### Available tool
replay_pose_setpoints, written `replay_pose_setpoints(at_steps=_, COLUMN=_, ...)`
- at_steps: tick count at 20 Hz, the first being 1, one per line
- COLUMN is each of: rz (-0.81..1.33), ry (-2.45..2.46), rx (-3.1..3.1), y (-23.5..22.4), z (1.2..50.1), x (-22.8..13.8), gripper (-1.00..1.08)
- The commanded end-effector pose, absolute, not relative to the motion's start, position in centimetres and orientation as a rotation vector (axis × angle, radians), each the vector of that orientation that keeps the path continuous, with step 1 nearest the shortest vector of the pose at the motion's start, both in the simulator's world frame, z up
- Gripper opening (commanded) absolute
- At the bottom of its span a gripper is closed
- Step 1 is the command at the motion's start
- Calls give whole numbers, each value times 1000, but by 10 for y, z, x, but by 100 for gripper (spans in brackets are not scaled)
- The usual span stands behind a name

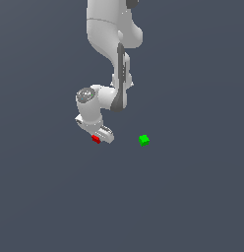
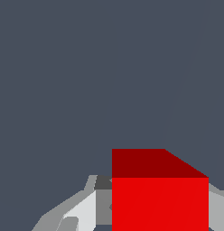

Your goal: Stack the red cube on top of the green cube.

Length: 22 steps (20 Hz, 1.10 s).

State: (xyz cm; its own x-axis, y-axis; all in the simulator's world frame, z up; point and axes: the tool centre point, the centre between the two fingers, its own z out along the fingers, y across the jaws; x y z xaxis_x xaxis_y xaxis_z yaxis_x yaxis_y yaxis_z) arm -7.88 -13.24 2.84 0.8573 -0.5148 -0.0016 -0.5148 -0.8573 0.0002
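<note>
Fingers [image 2: 82, 212] of my gripper [image 1: 98, 138] were clamped on the red cube [image 1: 96, 140], well apart from the green cube [image 1: 143, 140] toward the exterior view's right.

In the exterior view our white arm [image 1: 114, 44] comes down from the top centre of the frame, bends at a joint just above the middle, and turns toward the left. Our gripper [image 1: 97, 140] sits left of centre, angled downward, its fingers [image 2: 80, 210] closed against the red cube [image 1: 96, 139]. In the wrist view grey finger parts flank it on both sides.
</note>
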Motion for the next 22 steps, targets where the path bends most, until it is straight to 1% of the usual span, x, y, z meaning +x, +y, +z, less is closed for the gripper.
replay_pose_setpoints(at_steps=1, rz=0, ry=839, rx=-3027, y=-132, z=37, x=-78, gripper=-100)
replay_pose_setpoints(at_steps=13, rz=0, ry=840, rx=-3027, y=-133, z=107, x=-79, gripper=-100)
replay_pose_setpoints(at_steps=18, rz=0, ry=840, rx=-3028, y=-133, z=121, x=-79, gripper=-100)
replay_pose_setpoints(at_steps=22, rz=0, ry=840, rx=-3028, y=-133, z=121, x=-78, gripper=-100)
